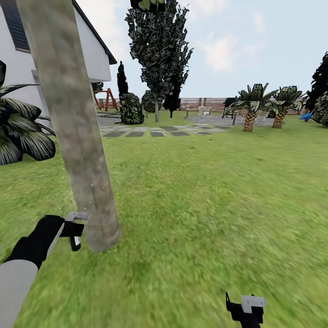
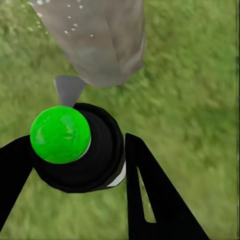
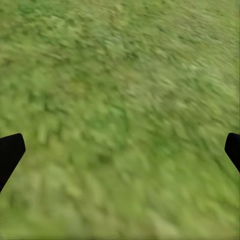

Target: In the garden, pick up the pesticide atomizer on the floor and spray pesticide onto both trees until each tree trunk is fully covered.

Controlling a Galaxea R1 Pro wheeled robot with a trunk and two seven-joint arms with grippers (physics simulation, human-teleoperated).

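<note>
A thick mottled grey-beige tree trunk (image 1: pixel 75 136) leans across the left of the head view and meets the grass (image 1: pixel 205 205) beside my left gripper (image 1: pixel 73 231). That gripper is shut on the pesticide atomizer (image 2: pixel 75 150), a black bottle with a bright green cap and a grey nozzle pointing at the trunk's base (image 2: pixel 102 45). Fine white pesticide specks (image 2: pixel 67 22) dot the bark. My right gripper (image 1: pixel 246 306) hangs low at the right, open over bare grass, its fingertips (image 3: pixel 10 152) far apart. A second tall leafy tree (image 1: pixel 157 59) stands far back.
A white house (image 1: pixel 93 54) and a dark broad-leaved plant (image 1: pixel 20 134) stand to the left. Grey stepping slabs (image 1: pixel 155 133), two short palms (image 1: pixel 249 114), dark shrubs (image 1: pixel 131 109) and a brown slat fence (image 1: pixel 200 103) lie far ahead. Open lawn stretches to the right.
</note>
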